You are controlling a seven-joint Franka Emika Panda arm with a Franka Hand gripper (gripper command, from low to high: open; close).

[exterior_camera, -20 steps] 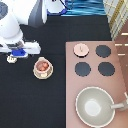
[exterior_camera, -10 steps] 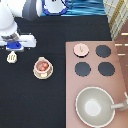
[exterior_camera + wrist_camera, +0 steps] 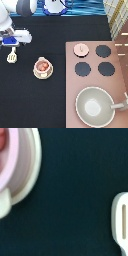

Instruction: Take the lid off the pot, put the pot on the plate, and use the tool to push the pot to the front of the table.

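While the small pale-pink round lid (image 3: 81, 48) lies off on the pinkish-brown stove top (image 3: 95, 82) and the pink-beige pot with its reddish inside (image 3: 43, 65) sits on the cream rimmed plate (image 3: 43, 73), the pincer (image 3: 13, 48) hangs beside the cream-white slotted spatula (image 3: 12, 57) on the black counter (image 3: 35, 105), at the exterior view's left. Whether its grip is wide or narrow, I cannot tell. I'd judge a clean pick wants it centred on the short handle, not the broad head (image 3: 123, 223).
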